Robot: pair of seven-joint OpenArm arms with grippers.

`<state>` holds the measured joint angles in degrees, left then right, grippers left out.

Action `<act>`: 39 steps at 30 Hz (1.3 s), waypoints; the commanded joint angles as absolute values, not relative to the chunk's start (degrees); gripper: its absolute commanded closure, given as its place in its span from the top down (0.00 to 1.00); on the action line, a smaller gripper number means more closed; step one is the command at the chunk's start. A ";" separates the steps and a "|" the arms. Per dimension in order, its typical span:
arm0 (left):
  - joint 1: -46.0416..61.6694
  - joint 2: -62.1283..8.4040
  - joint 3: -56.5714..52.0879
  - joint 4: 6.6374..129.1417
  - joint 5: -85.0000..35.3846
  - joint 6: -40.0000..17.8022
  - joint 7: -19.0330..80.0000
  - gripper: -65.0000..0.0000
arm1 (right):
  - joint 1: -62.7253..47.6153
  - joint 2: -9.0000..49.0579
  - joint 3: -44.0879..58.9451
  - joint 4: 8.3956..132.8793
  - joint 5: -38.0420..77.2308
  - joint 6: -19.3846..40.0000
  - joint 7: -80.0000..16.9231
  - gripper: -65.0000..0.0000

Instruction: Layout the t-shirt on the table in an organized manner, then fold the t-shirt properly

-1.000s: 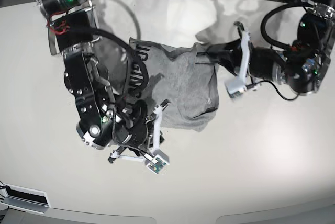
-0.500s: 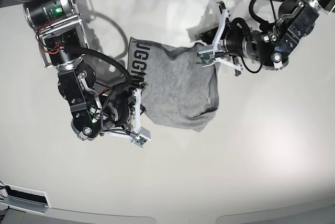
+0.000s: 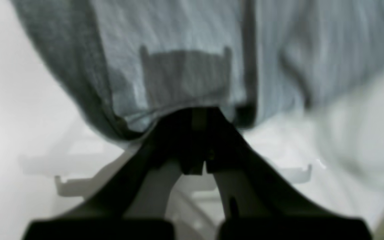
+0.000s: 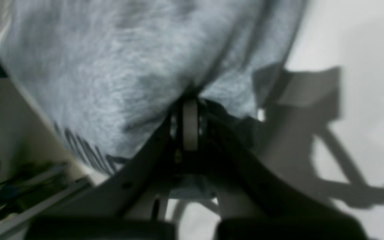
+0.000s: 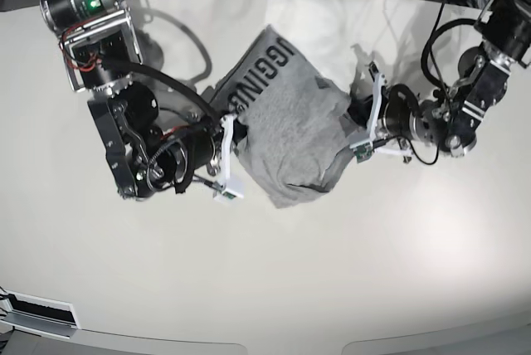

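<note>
Between my two sets of jaws hangs the t-shirt [image 5: 286,135], bunched and slung across the middle of the table [image 5: 398,255], with both arms gripping it from opposite sides. From the base view I see the right gripper [image 5: 236,133] clamped on the cloth edge nearest the black lettering, and the left gripper [image 5: 358,123] clamped on the opposite edge, by a dark fold.

Looking through the right wrist camera, my right gripper [image 4: 189,100] has its jaws pinched together on a gather of grey fabric [image 4: 118,66]; the cloth fans out ahead of the jaws, and a strip of black lettering shows off to one side of them. Pale tabletop [image 4: 362,40] lies to the other side, carrying the arm's shadow.

Through the left wrist camera, my left gripper [image 3: 200,115] is likewise closed on the shirt [image 3: 178,50]; a hemmed edge sits right at the jaw tips and the cloth drapes away ahead of them. White table surface [image 3: 15,100] shows on both sides of the jaws. That view is blurred, so I cannot tell finer detail of the pinch.
</note>
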<state>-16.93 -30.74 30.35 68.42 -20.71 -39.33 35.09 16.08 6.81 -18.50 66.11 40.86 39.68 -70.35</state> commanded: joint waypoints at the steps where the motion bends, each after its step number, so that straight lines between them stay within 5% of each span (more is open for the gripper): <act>1: -18.87 -29.91 30.11 67.66 -20.75 -38.96 34.20 0.00 | 16.58 6.85 -18.33 67.26 42.85 40.00 -70.17 0.00; 13: -24.64 -24.47 29.54 64.86 -22.06 -38.94 41.30 0.00 | 6.17 8.75 -14.31 84.05 41.41 40.00 -70.19 0.00; 21: -24.80 -31.33 29.43 75.35 -35.57 -38.96 48.38 0.00 | 2.11 9.56 -1.56 101.08 45.36 38.22 -73.36 0.00; 27: -24.01 -38.65 29.04 87.33 -53.21 -39.59 57.58 0.00 | -2.26 9.56 6.59 108.16 59.18 40.00 -77.58 0.00; 33: -13.52 -43.13 16.95 96.20 -66.54 -40.00 63.16 0.00 | -10.11 9.56 16.91 114.85 78.56 40.00 -80.00 0.00; 39: 0.21 -42.87 0.05 101.43 -77.23 -40.00 70.04 0.00 | -17.58 9.56 26.96 121.30 83.48 40.00 -80.00 0.00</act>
